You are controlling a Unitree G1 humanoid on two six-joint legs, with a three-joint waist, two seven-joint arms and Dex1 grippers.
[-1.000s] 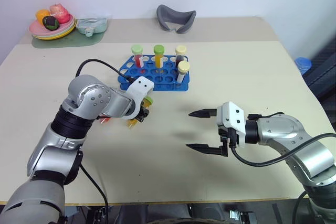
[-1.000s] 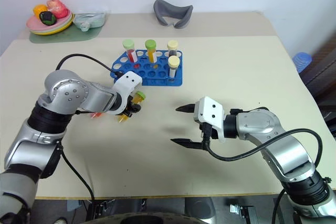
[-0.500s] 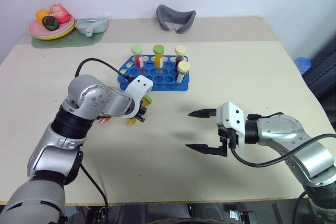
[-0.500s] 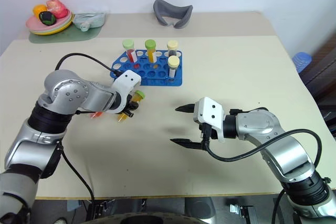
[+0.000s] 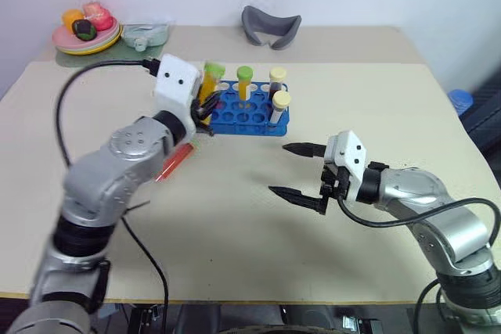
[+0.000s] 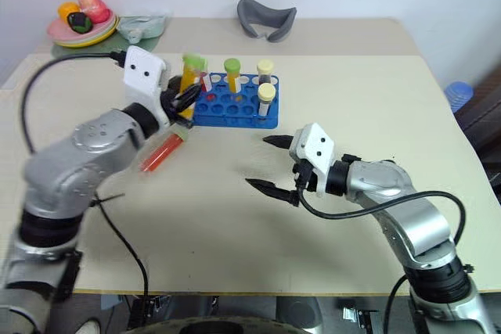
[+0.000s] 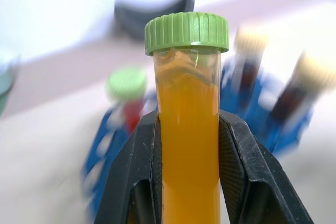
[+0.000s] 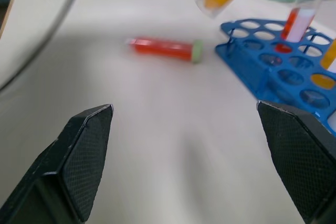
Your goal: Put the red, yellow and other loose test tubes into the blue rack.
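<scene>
My left gripper (image 7: 189,145) is closed on a tube of orange-yellow liquid (image 7: 189,129) with a green cap; in the left wrist view the two black fingers (image 7: 134,177) press on both sides of the glass and the cap stands above them. In the left eye view this gripper is in the upper left part of the frame, held above the table (image 5: 258,240) just beside the left end of the blue rack (image 5: 249,115).

The blue rack is in the upper middle of the frame. I see four tubes standing in it: one with red liquid and a green cap (image 8: 302,11), one with yellow liquid and a green cap (image 5: 245,84), and two dark ones with cream caps (image 5: 276,82).

A red tube (image 5: 174,161) lies flat on the table, left of centre and below the rack, apart from it.

My right gripper (image 5: 297,171) is in the lower right of centre, its fingers (image 8: 84,156) spread wide with nothing between them, and it hovers over bare table.

At the upper left edge there is a plate with fruit (image 5: 88,30), and at the top centre a grey curved object (image 5: 271,26).
</scene>
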